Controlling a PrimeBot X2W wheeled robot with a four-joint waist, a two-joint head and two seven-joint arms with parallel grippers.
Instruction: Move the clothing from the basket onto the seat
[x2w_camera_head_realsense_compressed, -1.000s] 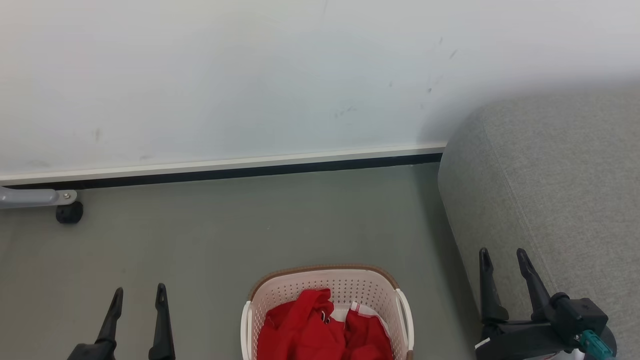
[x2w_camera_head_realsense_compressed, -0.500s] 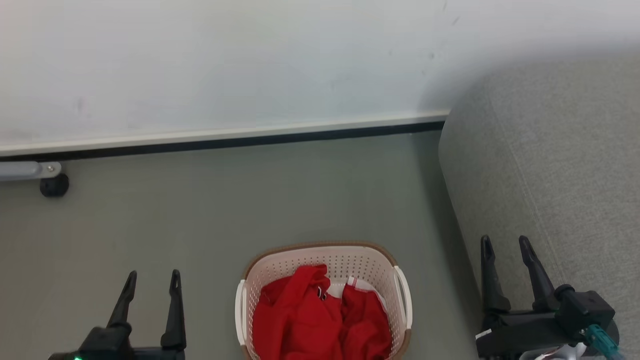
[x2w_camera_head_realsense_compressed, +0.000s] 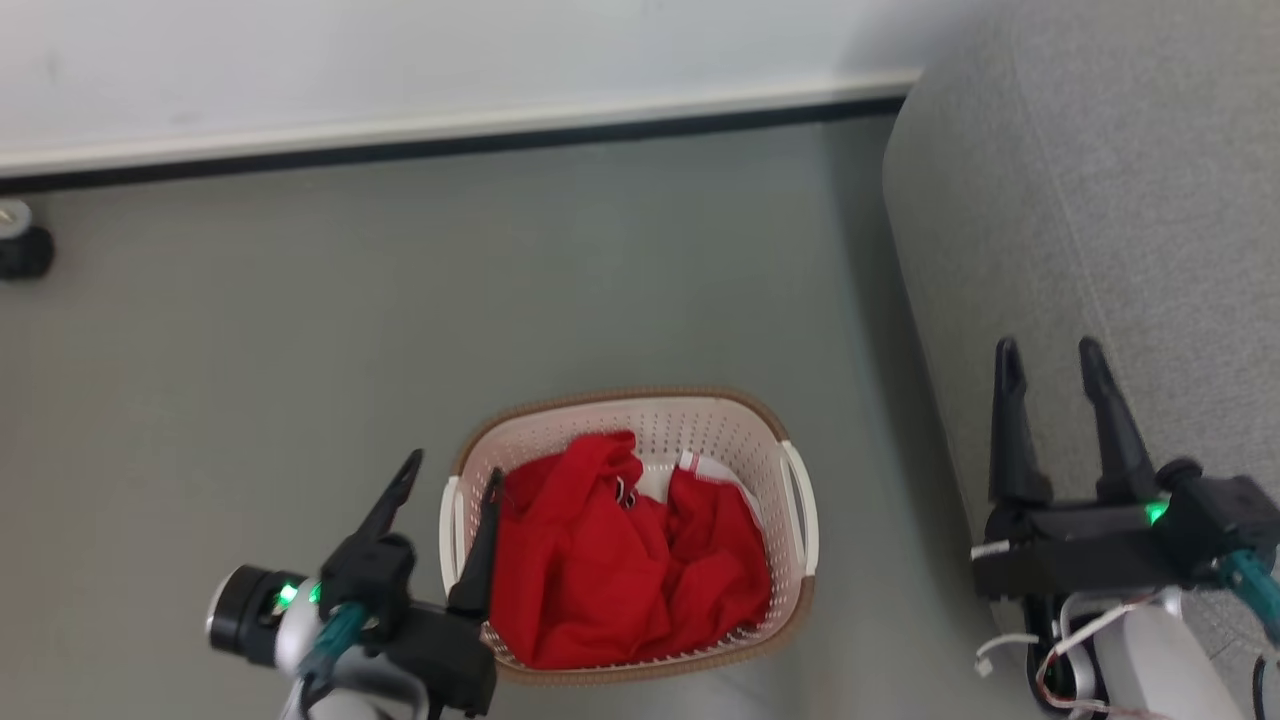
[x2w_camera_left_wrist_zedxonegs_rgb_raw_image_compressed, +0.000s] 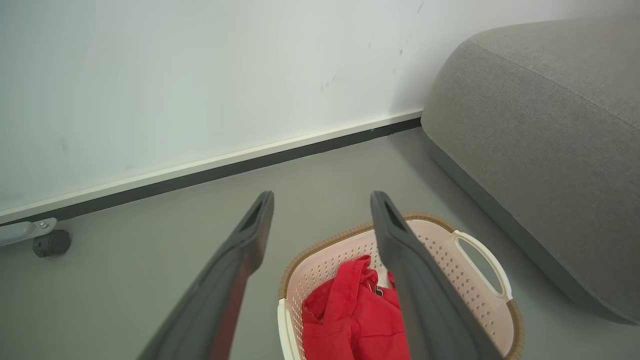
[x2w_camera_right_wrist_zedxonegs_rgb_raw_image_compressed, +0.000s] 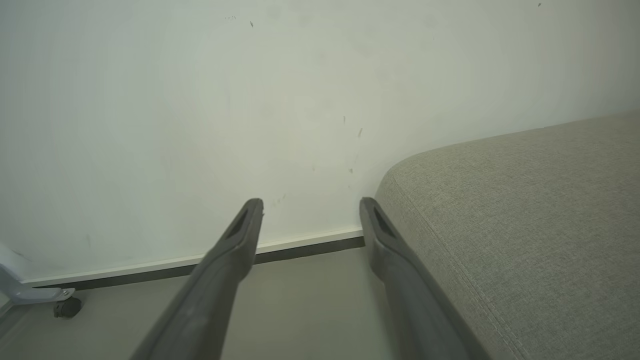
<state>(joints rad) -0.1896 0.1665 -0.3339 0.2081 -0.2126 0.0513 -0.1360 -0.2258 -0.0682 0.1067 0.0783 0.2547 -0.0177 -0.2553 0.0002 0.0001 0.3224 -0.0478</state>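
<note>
item: clothing (x2w_camera_head_realsense_compressed: 620, 560). bright red soft fabric with white trim, bunched in a loose heap in the basket (x2w_camera_head_realsense_compressed: 700, 425), which stands on the floor (x2w_camera_head_realsense_compressed: 300, 320) just beside the seat (x2w_camera_head_realsense_compressed: 1100, 200).
handling, judged: light, limp, no fixed shape; likely to drape, trail and snag on the rim when lifted. best taken at the raised fold near the heap's top, pinching a thick bunch rather than a single edge.
left hand (x2w_camera_head_realsense_compressed: 455, 465): fingers spread wide, holding nothing, at the basket's left rim, one finger outside the wall, the other over the edge of the red heap; contact cannot be told.
right hand (x2w_camera_head_realsense_compressed: 1047, 348): fingers parted, empty, over the seat's left side.
count: basket, one; seat, one; hands, two; castor (x2w_camera_head_realsense_compressed: 22, 250) by the wall, one; garments, one heap, the number of pieces in it cannot be told.
</note>
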